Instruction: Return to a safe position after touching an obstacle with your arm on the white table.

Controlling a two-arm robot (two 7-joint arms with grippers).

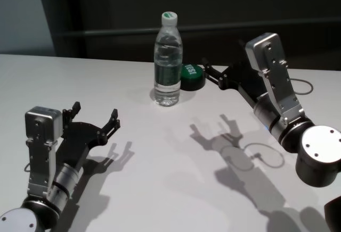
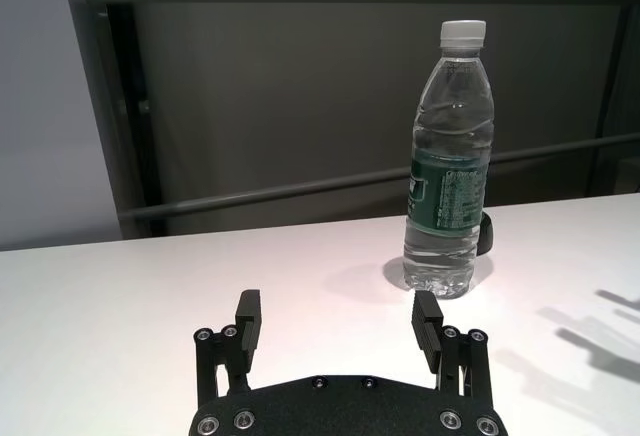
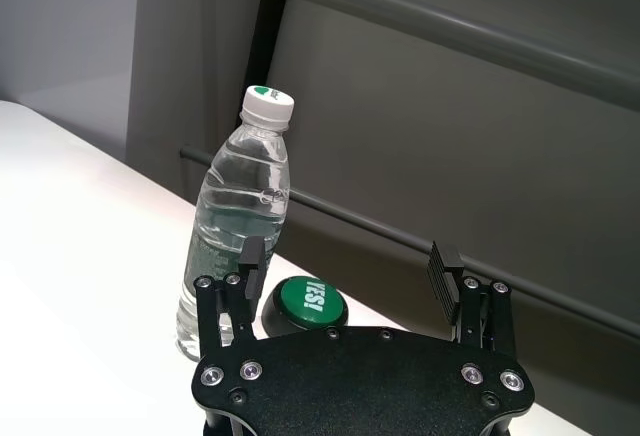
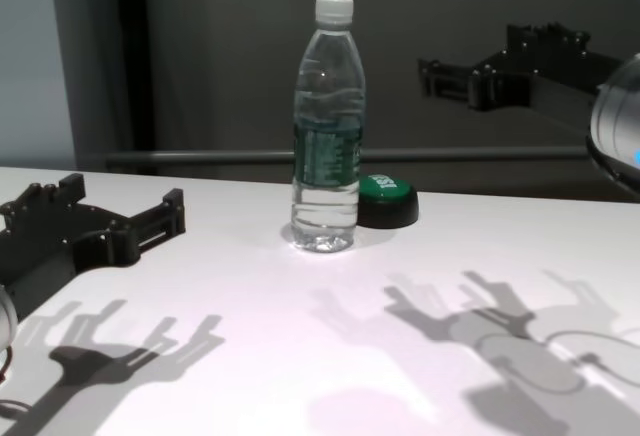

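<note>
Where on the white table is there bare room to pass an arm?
Bare white table between left tool and right tool, nearer than the bottle. Crowded spot: bottle, green button and right tool together.

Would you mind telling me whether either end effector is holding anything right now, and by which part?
Nothing is held. The left end effector and right end effector are both open and empty; the bottle stands free on the white table.

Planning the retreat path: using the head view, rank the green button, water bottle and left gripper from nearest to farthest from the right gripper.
1. Green button, just left of the open right gripper.
2. Water bottle, beyond the button.
3. Left gripper, open, far across the white table.
</note>
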